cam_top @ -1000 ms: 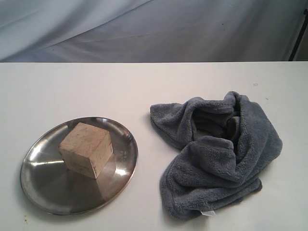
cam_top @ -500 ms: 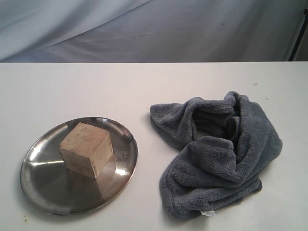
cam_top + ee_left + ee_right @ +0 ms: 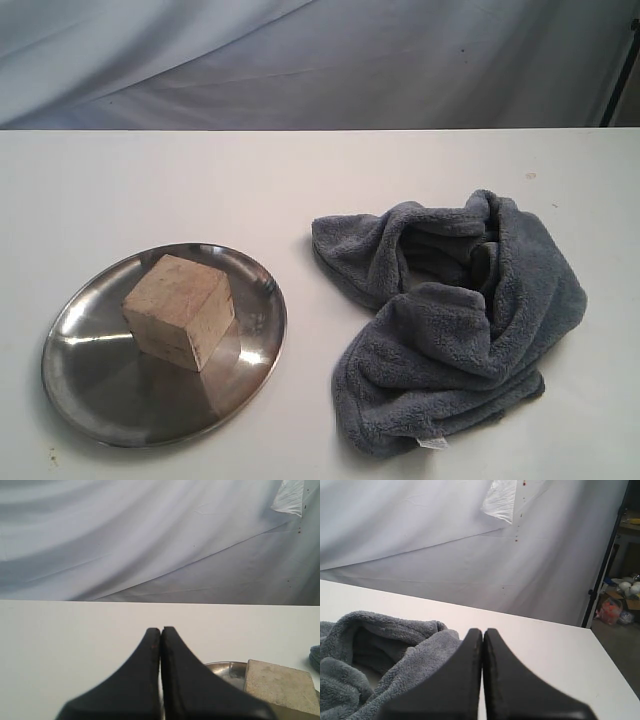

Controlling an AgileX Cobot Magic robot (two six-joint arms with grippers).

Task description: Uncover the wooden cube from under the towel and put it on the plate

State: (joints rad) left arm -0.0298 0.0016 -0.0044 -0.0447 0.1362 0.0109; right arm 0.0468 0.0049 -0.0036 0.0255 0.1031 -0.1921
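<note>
The wooden cube (image 3: pixel 179 309) rests uncovered on the steel plate (image 3: pixel 110 395) at the front left of the white table. The dark grey towel (image 3: pixel 455 325) lies bunched in a heap to the right of the plate, its white tag at the front edge. Neither arm shows in the exterior view. In the left wrist view my left gripper (image 3: pixel 161 629) is shut and empty, drawn back from the cube (image 3: pixel 280 685) and plate (image 3: pixel 227 669). In the right wrist view my right gripper (image 3: pixel 483 631) is shut with nothing in it, beside the towel (image 3: pixel 380 655).
The white table (image 3: pixel 320 180) runs back to a grey-white cloth backdrop (image 3: pixel 300 60). In the right wrist view a black stand (image 3: pixel 605 560) and some clutter (image 3: pixel 620 600) sit beyond the table's edge.
</note>
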